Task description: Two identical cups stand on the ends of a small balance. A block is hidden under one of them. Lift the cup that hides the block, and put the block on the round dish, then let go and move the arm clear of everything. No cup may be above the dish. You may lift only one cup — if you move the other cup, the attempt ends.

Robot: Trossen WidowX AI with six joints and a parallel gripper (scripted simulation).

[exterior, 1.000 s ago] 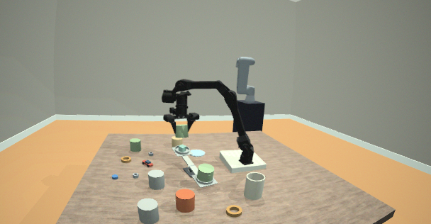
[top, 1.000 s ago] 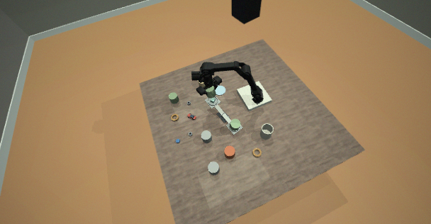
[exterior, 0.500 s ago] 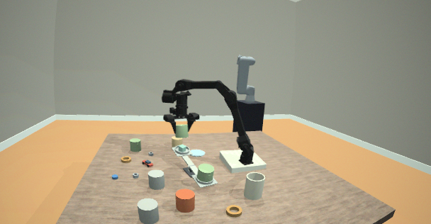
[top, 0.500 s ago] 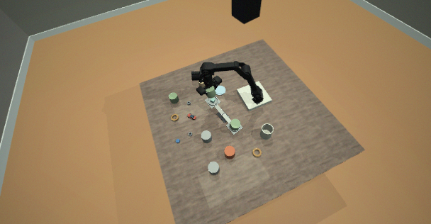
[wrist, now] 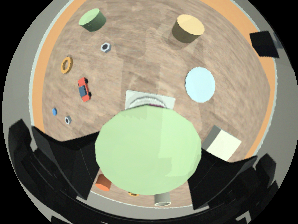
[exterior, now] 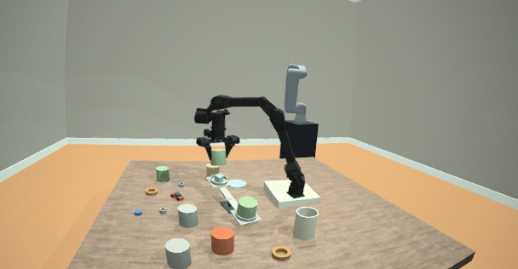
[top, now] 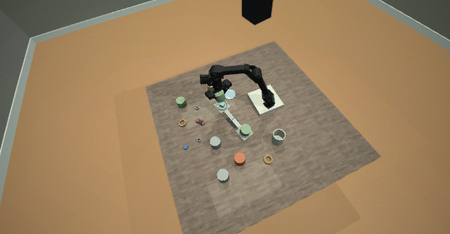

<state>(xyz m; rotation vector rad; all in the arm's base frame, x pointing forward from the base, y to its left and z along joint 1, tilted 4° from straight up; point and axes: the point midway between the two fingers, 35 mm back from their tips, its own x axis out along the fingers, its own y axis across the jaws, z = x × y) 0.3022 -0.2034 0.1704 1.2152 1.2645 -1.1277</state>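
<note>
My gripper (exterior: pixel 218 157) is shut on a light green cup (top: pixel 220 95) (exterior: pixel 218 157) (wrist: pixel 148 150) and holds it in the air above the far end of the balance (top: pixel 233 118) (exterior: pixel 226 195). A small teal block (top: pixel 222 104) (exterior: pixel 219 177) sits uncovered on that far end; in the wrist view the held cup hides it. The other light green cup (top: pixel 245 129) (exterior: pixel 247 208) stands on the near end of the balance. The light blue round dish (top: pixel 230 94) (exterior: pixel 237 184) (wrist: pixel 200 85) lies beside the far end, with nothing on it.
A tan cylinder (exterior: pixel 212 170) (wrist: pixel 188 28) stands behind the far end. A darker green cylinder (top: pixel 180 102) (exterior: pixel 163 174) (wrist: pixel 92 20) and a red toy car (top: pixel 200 121) (exterior: pixel 177 196) (wrist: pixel 84 89) are to the left. Grey and orange cylinders and an open pale cup (exterior: pixel 306 223) are nearer the front.
</note>
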